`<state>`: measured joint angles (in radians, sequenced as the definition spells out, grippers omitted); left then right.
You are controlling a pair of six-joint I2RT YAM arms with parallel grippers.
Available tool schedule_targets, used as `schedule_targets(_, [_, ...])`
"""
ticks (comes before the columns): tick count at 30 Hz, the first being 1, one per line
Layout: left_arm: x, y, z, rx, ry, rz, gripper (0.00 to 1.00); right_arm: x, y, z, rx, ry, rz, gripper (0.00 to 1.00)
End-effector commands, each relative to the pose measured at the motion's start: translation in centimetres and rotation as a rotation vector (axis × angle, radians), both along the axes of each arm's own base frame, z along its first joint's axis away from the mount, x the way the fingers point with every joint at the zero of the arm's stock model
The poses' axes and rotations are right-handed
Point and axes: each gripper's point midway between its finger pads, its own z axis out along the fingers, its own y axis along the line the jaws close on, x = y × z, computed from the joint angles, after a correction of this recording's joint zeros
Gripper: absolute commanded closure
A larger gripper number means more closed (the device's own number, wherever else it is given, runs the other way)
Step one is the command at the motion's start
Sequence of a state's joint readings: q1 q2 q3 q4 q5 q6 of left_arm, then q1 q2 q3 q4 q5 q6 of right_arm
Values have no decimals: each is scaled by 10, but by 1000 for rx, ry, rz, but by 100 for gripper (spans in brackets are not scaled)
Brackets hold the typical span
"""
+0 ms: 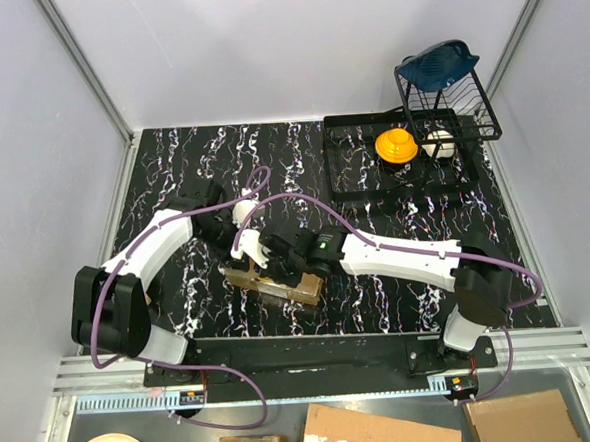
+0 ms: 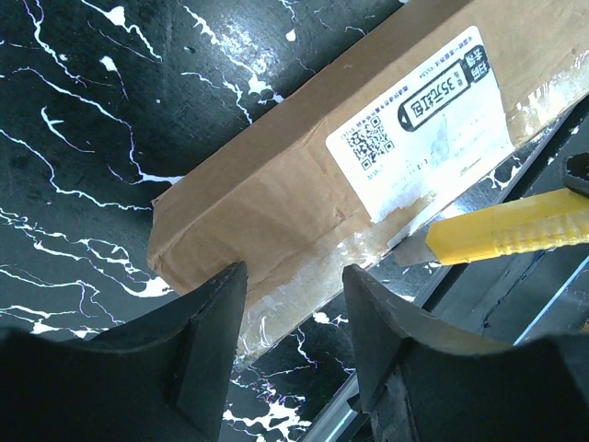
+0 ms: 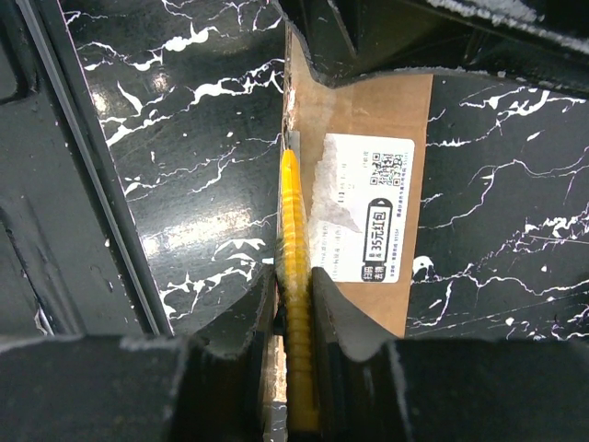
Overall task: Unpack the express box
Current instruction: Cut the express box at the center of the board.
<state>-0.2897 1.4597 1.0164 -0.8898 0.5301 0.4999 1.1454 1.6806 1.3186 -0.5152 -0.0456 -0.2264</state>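
Express box (image 2: 304,184) lying flat on table (image 2: 74,138), long axis running ahead of right gripper (image 3: 294,285). Utility knife (image 3: 294,276) clenched in right gripper, blade at taped seam. Left gripper (image 2: 294,304) straddling box end; contact not discernible.

matt brown cardboard express box (image 2: 276,184), glossy clear tape (image 2: 368,244), glossy marbled table (image 2: 83,138)

The counter (image 1: 171,153) is black with white marble-like veining and fills the middle of the top view. The express box (image 1: 275,285), brown cardboard with a white label, lies flat on it at lower centre. A black wire tray (image 1: 343,158) sits on it at upper right, with a wire rack (image 1: 474,110) at its right end.
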Motion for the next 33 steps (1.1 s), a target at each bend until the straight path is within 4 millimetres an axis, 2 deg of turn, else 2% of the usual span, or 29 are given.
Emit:
schedule_targets(1, [-1, 12, -34, 85, 32, 1, 46, -2, 1, 15, 8, 4, -6, 100])
schedule_targets(9, [1, 11, -40, 85, 38, -3, 46, -18, -22, 9, -60, 79, -19, 100])
schedule_targets(20, [4, 10, -37, 81, 26, -5, 47, -29, -42, 3, -146, 128, -26, 100])
schedule_targets(28, [7, 8, -34, 72, 16, -9, 47, -25, -41, 10, -163, 115, -18, 100])
schedule_targets(33, [7, 7, -33, 64, 16, -9, 47, -15, -30, 27, -106, 59, -22, 100])
